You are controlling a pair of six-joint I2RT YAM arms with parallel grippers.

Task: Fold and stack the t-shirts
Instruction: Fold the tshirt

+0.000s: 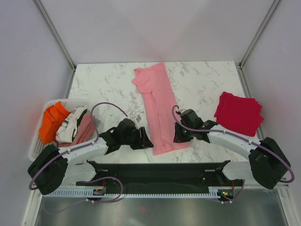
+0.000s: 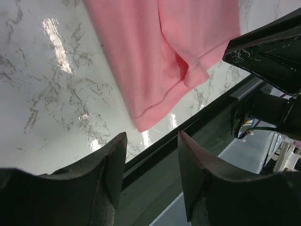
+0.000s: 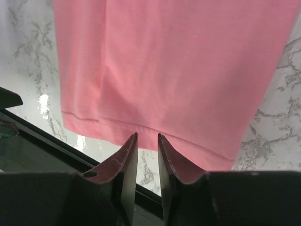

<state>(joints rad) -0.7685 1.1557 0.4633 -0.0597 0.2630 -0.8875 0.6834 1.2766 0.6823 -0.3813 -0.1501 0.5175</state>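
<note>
Where your pink t-shirt (image 1: 159, 110) lies: down the middle of the table (image 1: 108, 84), folded lengthwise into one long narrow strip. Its collar and sleeve end points toward the far edge, and its hem reaches the near edge, between your two hands.
Red t-shirt (image 1: 238, 113): you have it folded to a flat rectangle near the right edge of the table, well apart from the pink one. Neither shirt lies on the other.
Left hand (image 2: 152, 137): spread, with nothing between its fingers (image 2: 110, 165). It sits low at the near edge, just short of the near left corner of the pink hem.
Right hand (image 3: 147, 136): its fingers (image 3: 124, 160) are drawn close, with only a thin gap between them. The tips sit right at the near right part of the pink hem, but they pinch no cloth.
Basket (image 1: 36, 143): white, at the left edge of the table. In it you see an orange cloth (image 1: 53, 121), a white garment (image 1: 69, 125) with dark markings and a dusty pink cloth (image 1: 84, 129), packed side by side.
</note>
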